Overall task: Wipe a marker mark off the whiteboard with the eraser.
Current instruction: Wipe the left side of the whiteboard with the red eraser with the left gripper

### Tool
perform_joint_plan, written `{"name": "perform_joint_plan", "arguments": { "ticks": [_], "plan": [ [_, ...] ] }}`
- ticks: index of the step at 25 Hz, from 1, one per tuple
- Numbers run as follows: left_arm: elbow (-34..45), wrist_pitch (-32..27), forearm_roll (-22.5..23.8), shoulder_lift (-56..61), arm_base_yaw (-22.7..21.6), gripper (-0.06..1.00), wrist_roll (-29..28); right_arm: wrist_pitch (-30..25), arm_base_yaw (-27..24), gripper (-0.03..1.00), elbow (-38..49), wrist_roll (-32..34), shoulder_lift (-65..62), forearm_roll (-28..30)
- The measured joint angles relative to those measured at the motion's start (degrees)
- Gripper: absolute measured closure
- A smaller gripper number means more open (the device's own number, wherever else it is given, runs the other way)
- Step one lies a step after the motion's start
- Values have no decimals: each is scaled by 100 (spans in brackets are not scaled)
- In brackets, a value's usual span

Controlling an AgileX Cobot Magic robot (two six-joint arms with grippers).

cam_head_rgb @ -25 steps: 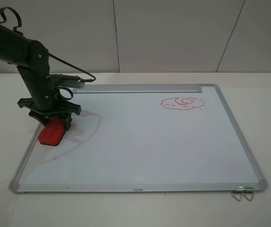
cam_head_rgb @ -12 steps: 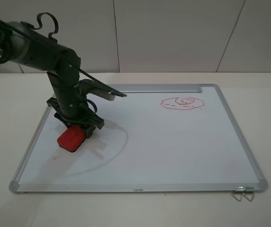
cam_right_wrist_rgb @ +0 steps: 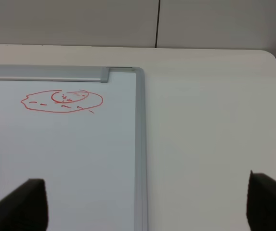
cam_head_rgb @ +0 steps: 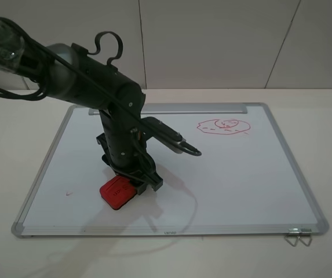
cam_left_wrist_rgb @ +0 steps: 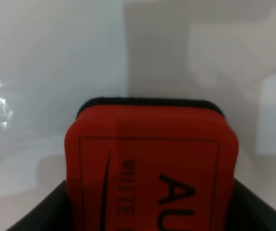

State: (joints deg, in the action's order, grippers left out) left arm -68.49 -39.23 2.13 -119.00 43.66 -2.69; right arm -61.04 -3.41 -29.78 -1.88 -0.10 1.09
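Note:
The red eraser (cam_head_rgb: 117, 193) lies flat on the whiteboard (cam_head_rgb: 229, 179) near its front edge, left of centre. My left gripper (cam_head_rgb: 132, 180) is shut on it, and the left wrist view shows the eraser (cam_left_wrist_rgb: 152, 163) filling the space between the dark fingers (cam_left_wrist_rgb: 51, 211). No round-headed figure shows on the board; a tiny red fleck (cam_head_rgb: 68, 193) sits near the front left. My right gripper (cam_right_wrist_rgb: 142, 207) is out of the exterior view; its own camera shows it open, facing the board's far right corner.
A wide flat red oval scribble with dashes (cam_head_rgb: 223, 126) marks the board's far right part, also seen as the scribble (cam_right_wrist_rgb: 63, 101) from the right wrist. A silver tray strip (cam_head_rgb: 200, 108) runs along the far edge. Metal clips (cam_head_rgb: 298, 236) sit at the front right corner.
My left arm has slid the eraser across the board from the left edge to the right and toward the front. The red fleck and the oval scribble have stayed.

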Motion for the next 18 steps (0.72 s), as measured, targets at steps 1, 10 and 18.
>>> {"name": "perform_joint_plan", "arguments": {
  "ticks": [1, 10, 18],
  "plan": [
    [0, -11, 0, 0, 1, 37, 0, 0, 0, 26, 0, 0, 0, 0],
    [132, -13, 84, 108, -38, 37, -182, 0, 0, 26, 0, 0, 0, 0],
    [899, -98, 448, 699, -739, 37, -396, 0, 0, 26, 0, 0, 0, 0]
  ]
}}
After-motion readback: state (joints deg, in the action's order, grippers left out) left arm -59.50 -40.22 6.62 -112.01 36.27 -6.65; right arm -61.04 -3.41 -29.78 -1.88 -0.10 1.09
